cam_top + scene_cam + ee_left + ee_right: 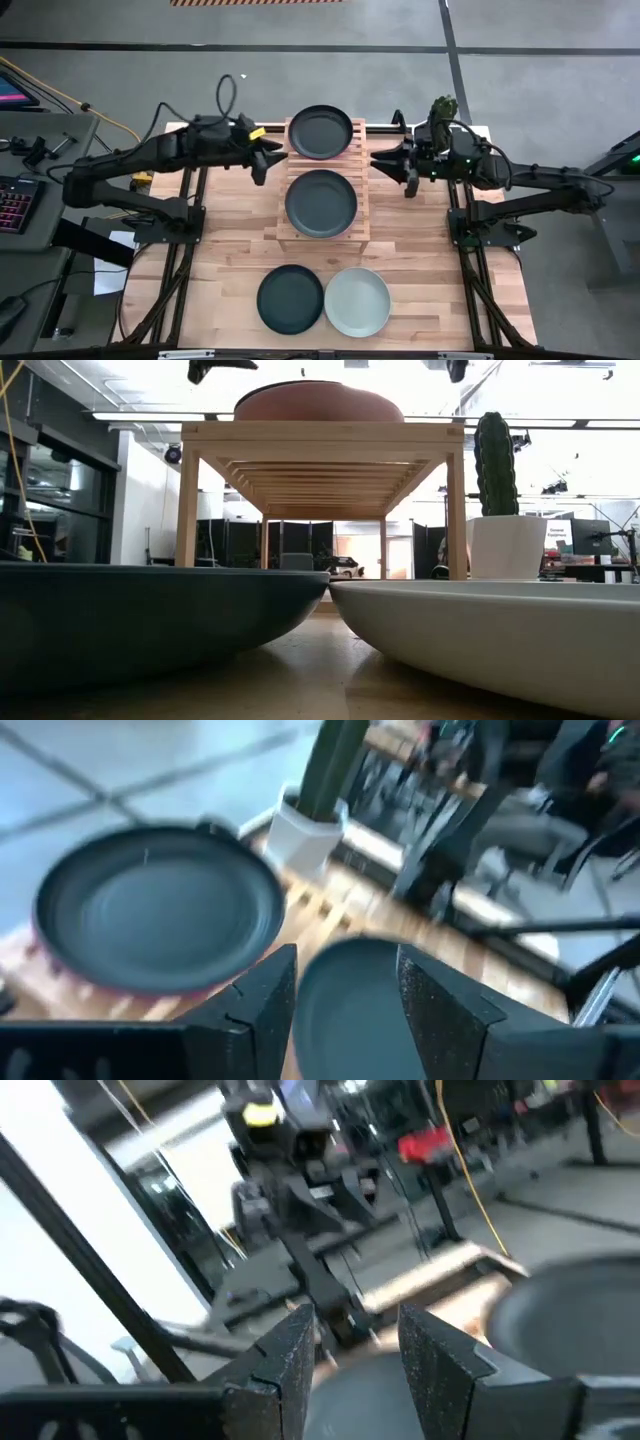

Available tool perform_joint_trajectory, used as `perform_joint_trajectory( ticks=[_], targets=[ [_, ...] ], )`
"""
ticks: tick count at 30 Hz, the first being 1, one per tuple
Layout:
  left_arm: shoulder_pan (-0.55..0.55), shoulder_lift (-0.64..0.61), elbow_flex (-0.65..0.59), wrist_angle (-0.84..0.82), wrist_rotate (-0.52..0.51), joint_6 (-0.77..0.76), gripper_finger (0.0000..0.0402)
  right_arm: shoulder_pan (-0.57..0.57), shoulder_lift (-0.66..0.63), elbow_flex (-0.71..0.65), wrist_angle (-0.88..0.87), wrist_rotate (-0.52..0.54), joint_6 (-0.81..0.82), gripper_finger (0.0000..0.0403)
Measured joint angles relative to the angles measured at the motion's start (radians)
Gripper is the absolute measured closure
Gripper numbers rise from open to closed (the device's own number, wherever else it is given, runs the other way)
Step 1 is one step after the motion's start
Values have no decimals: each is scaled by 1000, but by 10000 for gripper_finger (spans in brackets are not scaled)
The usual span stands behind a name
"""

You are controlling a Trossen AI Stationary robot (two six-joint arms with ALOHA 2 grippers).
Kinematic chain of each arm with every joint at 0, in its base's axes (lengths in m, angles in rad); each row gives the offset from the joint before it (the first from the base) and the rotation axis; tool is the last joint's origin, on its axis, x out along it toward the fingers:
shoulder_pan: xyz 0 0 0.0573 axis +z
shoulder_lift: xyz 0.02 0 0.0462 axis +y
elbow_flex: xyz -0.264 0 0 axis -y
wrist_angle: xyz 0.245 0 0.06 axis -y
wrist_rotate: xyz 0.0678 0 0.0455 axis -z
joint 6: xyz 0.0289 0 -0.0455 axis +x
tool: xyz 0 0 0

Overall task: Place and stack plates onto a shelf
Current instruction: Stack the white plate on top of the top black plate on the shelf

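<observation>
The slatted wooden shelf (320, 180) stands mid-table. Two dark plates lie on it, one at the far end (320, 132) and one at the near end (321, 203). In the left wrist view the far dark plate (160, 910) rests in a pink plate (130, 985). The low view shows a pink plate (318, 402) on the shelf top. A dark plate (290, 299) and a mint plate (357, 302) lie on the table near its near edge. My left gripper (268, 160) hovers left of the shelf, open and empty. My right gripper (398, 165) hovers right of it, open and empty.
A cactus in a white pot (443, 108) stands near the table's far right corner, close behind my right gripper; it also shows in the low view (505, 545). Bare plank tabletop (230, 240) lies on both sides of the shelf.
</observation>
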Motion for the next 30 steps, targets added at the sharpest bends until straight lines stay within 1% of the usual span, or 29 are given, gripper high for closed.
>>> perform_joint_trajectory(
  ticks=[2, 4, 10, 12, 14, 16, 23, 30],
  targets=[
    [-32, -34, -64, 111, -38, 2, 244, 5, 14, 0, 59, -4, -8, 274],
    [-70, -66, -156, 262, -56, 0, 247, 10, 30, 0, 106, -6, -18, 274],
    [-158, -124, -449, 770, -69, -33, 256, 16, 67, 0, 122, -14, -20, 274],
    [-169, -132, -507, 909, -64, -43, 258, 16, 77, 0, 121, -15, -11, 274],
    [-178, -139, -539, 996, -60, -38, 261, 16, 86, 0, 121, -15, -10, 274],
    [-181, -138, -552, 1034, -60, -20, 261, 16, 93, 0, 121, -15, -10, 274],
    [-182, -138, -553, 1043, -66, 52, 261, 16, 92, 0, 121, -15, -22, 274],
    [-182, -138, -553, 1043, -67, 55, 261, 16, 91, 0, 121, -15, -55, 274]
  ],
)
